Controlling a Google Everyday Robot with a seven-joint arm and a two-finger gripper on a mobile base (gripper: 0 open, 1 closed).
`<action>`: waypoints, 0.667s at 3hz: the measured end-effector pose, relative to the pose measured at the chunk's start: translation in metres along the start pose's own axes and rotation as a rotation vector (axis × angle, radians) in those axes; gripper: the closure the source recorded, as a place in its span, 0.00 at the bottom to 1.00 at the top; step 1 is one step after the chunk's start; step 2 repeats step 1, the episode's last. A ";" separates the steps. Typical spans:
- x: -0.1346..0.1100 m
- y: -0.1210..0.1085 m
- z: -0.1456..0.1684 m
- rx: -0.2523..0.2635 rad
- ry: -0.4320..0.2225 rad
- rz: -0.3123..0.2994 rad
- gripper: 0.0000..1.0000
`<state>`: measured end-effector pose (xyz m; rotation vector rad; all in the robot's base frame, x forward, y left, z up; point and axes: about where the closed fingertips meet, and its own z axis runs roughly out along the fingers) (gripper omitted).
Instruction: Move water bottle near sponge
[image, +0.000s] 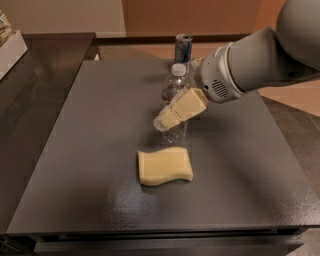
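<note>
- Presently, in the camera view — the only one — the water bottle (173, 89) stands upright on the dark table (90, 150), just behind the sponge (165, 166). Its base does not touch the foam.
- The gripper (167, 119) reaches in from the right and crosses the front of the bottle's lower body, at a downward slant to the left. Only its near side shows; whether it is pinching the bottle or spread clear of it cannot be told.
- Assessment: the bottle already sits near the sponge, so the step in hand appears to be the set-down and release.
- Recommended practice: have the base flat on the table before letting go, open squarely so neither side drags the light bottle, then back out along the arm's own line of approach. A sideways exit risks tipping the bottle onto the sponge.
- A silver-and-blue can (183, 47) stands further back, well apart from the sponge — it is not part of the task.
- Markings: the bottle's dark label band and the can's print show no lettering that can be read. No brand can be recorded.
</note>
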<state>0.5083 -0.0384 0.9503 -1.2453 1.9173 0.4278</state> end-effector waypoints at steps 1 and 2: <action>0.000 0.000 0.000 0.000 0.000 0.000 0.00; 0.000 0.000 0.000 0.000 0.000 0.000 0.00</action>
